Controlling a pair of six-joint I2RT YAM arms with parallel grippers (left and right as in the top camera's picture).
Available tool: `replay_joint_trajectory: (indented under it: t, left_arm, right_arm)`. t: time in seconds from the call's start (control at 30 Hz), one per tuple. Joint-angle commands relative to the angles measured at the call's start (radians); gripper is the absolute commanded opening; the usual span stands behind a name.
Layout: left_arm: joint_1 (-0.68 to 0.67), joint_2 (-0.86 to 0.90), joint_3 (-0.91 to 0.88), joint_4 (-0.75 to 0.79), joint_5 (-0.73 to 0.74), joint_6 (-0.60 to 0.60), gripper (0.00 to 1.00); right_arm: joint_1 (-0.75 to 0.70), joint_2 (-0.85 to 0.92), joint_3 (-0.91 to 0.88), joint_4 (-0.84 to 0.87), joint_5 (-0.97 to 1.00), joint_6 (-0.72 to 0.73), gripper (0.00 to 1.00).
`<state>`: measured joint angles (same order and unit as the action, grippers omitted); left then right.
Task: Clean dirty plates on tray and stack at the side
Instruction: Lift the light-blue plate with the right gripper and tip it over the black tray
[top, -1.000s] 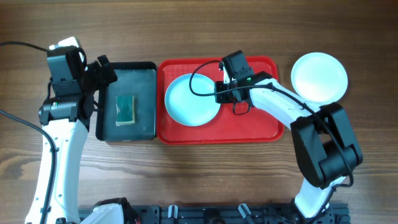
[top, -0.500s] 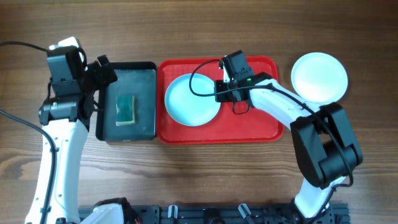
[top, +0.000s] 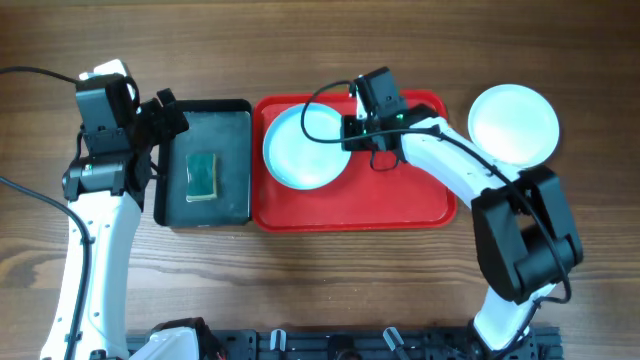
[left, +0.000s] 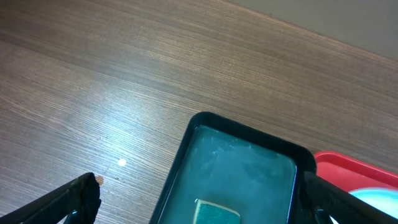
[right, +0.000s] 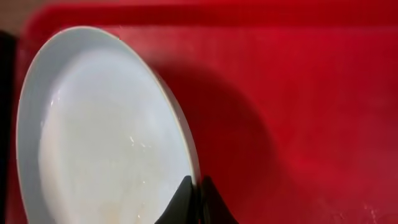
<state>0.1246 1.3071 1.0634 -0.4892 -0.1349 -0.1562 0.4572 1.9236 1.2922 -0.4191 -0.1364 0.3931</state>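
A pale aqua plate lies in the left half of the red tray. My right gripper is shut on its right rim. In the right wrist view the two fingertips pinch the thin edge of the plate, right gripper, and that edge stands tilted above the tray floor. Faint smears show on the plate's face. Another pale plate rests on the table right of the tray. My left gripper is open, over the far left edge of the black basin.
The black basin sits against the tray's left side with a green sponge in it. The sponge and a tray corner show in the left wrist view. Bare wooden table surrounds everything.
My right gripper closed on the plate's rim and shifted slightly toward the far side, taking the plate with it and tilting its edge up. The left arm stayed still.
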Motion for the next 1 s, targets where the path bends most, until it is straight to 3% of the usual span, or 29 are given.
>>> replay_joint_trajectory:
  t: [0.0,0.13,0.33,0.43,0.97]
  left_arm:
    - [0.001,0.002,0.006,0.002,-0.016,-0.012,1.00]
    - [0.001,0.002,0.006,0.002,-0.016,-0.012,1.00]
    - [0.001,0.002,0.006,0.002,-0.016,-0.012,1.00]
    - [0.001,0.002,0.006,0.002,-0.016,-0.012,1.00]
    - [0.001,0.002,0.006,0.002,-0.016,-0.012,1.00]
  right_arm:
    - [0.023,-0.043,0.048,0.035,0.014,0.064,0.04]
    - [0.108,-0.043,0.048,0.148,0.091,0.108,0.04]
    - [0.306,-0.042,0.048,0.349,0.365,0.103,0.04]
    - [0.318,-0.042,0.048,0.401,0.383,0.074,0.04]
    - [0.351,-0.032,0.048,0.672,0.480,-0.364,0.04]
